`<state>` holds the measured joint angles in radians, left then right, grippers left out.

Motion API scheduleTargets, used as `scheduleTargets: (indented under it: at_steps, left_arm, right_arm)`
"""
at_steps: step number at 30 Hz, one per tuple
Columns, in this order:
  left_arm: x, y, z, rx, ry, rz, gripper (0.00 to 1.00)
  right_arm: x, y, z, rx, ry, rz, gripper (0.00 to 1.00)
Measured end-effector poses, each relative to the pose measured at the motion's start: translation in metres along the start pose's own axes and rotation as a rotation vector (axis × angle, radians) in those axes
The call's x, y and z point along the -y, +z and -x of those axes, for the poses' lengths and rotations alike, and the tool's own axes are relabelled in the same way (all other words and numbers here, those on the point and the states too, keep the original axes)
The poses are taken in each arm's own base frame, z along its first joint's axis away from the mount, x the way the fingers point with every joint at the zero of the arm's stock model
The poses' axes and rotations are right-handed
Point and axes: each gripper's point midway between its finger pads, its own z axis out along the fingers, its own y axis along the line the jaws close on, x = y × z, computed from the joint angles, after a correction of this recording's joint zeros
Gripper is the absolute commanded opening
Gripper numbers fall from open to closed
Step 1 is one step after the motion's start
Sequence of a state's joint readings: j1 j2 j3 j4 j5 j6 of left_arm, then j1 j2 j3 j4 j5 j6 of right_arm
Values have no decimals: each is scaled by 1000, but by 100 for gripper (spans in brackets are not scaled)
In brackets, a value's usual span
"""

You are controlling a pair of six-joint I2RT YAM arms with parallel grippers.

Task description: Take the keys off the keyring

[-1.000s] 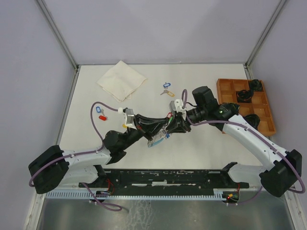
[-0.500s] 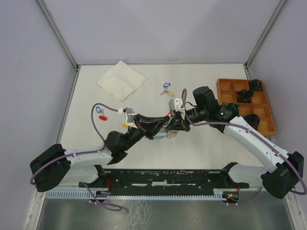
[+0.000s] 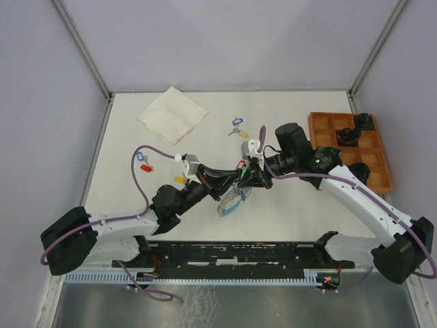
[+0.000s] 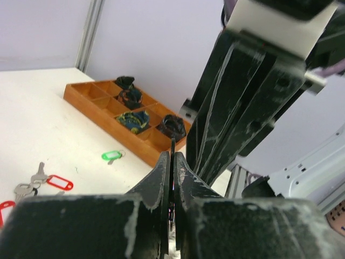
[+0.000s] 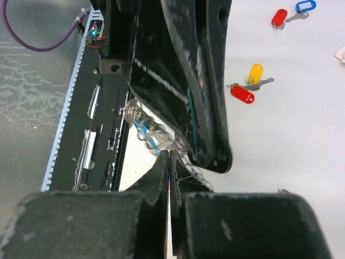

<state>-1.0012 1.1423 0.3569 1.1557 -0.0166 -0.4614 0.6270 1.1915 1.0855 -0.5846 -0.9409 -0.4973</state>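
My left gripper (image 4: 172,162) is clamped on a thin sliver I can't identify, and my right gripper (image 5: 169,156) is pinched, seemingly on the keyring (image 3: 229,203). It has sagged into a hanging loop below us (a moment ago it sat bunched between). I judge no key has been freed by this pull.

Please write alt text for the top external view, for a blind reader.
The left gripper and right gripper meet tip to tip at the keyring, centre of a table. Loose tagged keys, a cloth and a wooden tray lie around.
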Motion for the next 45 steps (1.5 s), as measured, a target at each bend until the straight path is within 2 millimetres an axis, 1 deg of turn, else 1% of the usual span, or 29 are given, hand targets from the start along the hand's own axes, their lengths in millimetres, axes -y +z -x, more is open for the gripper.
scheduleTargets:
  at_steps: [5,7,9,11,14,16,19,23,26,29,35,38,41,45]
  left_arm:
    - [-4,-2,-21,-98,41,3,3]
    - [-4,-2,-23,-110,44,0,3]
    - [-4,-2,-23,-108,45,-2,3]
    - [-3,-2,-21,-102,48,-5,3]
    - [0,-2,-18,-95,58,-19,3]
    - [4,-3,-17,-98,69,-42,3]
    - [12,-5,-18,-111,98,-90,3]
    - [20,-9,-18,-132,156,-148,3]
    - [22,-12,-16,-136,185,-168,3]
    - [22,-13,-13,-133,207,-180,3]
    - [33,-15,-11,-130,219,-244,3]
    - [37,-15,-8,-115,221,-262,3]
    - [40,-14,-4,-101,223,-275,3]
    - [44,-14,-2,-91,226,-294,3]
  right_arm:
    - [1,-4,10,18,25,-8,1]
    - [1,-3,10,18,51,-8,1]
    - [1,-3,9,16,72,-8,3]
    - [1,-5,7,16,88,-1,9]
    - [-1,-11,7,18,96,18,20]
    - [-3,-17,10,26,86,34,28]
    - [-7,-24,15,42,67,55,38]
    - [-14,-26,15,52,63,86,46]
    - [-17,-26,16,57,60,99,50]
    - [-17,-24,14,65,59,105,51]
    - [-12,-15,2,83,86,109,50]
    - [-9,-12,-3,86,100,107,42]
    - [-7,-11,-1,94,83,104,34]
    - [-8,-11,-3,89,55,109,34]
